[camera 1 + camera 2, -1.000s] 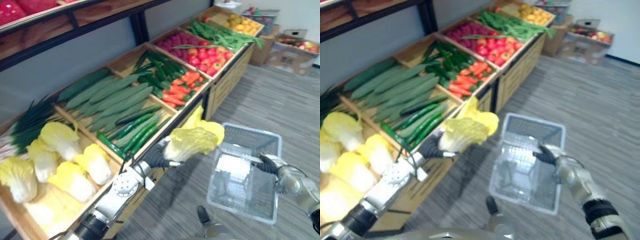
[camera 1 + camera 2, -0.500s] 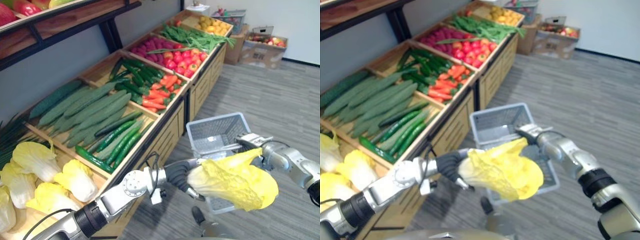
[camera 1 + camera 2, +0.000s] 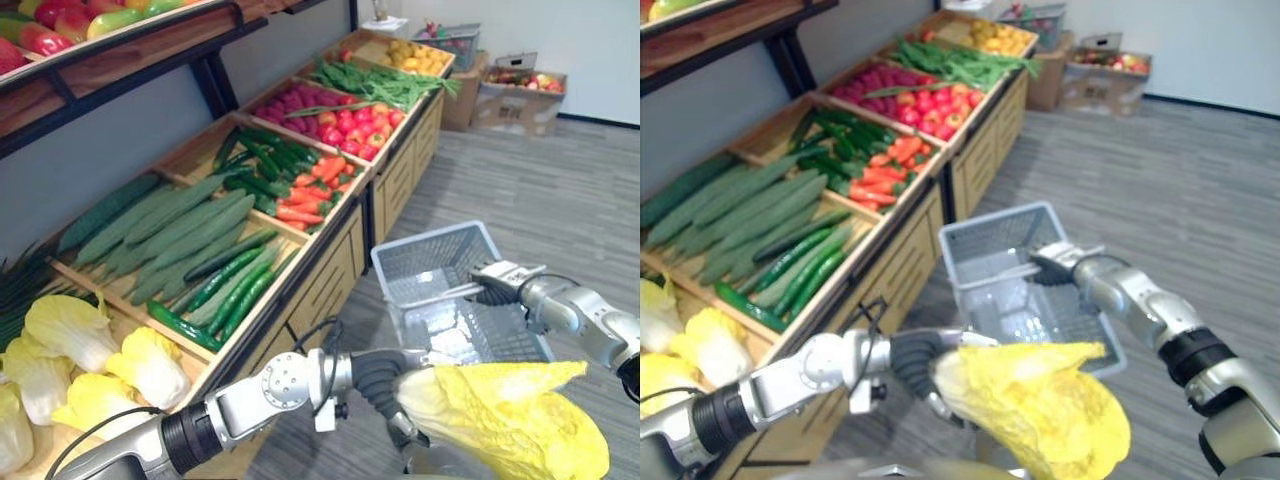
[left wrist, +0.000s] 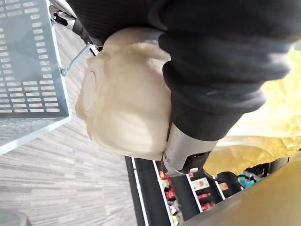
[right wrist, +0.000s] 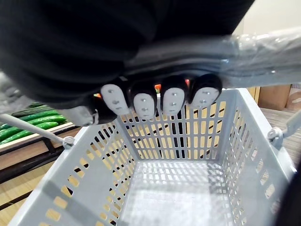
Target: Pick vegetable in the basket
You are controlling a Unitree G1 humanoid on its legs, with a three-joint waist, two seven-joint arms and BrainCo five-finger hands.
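Left hand [image 3: 380, 382] curled round pale stem end of yellow cabbage [image 3: 515, 425], leaves pointing toward 4 o'clock from hand. Cabbage held in air at 6 o'clock of grey basket [image 3: 425, 255], outside it. Right hand [image 3: 505, 278] at 3 o'clock of basket, fingers [image 5: 172, 100] wrapped over basket handle [image 5: 268, 42]. Vegetable bins at 10 o'clock: cucumbers [image 3: 180, 215], more cabbages [image 3: 75, 330].

Grocery shop: wooden produce bins [image 3: 335, 280], cucumbers [image 3: 185, 225], grey shopping basket [image 3: 425, 265].
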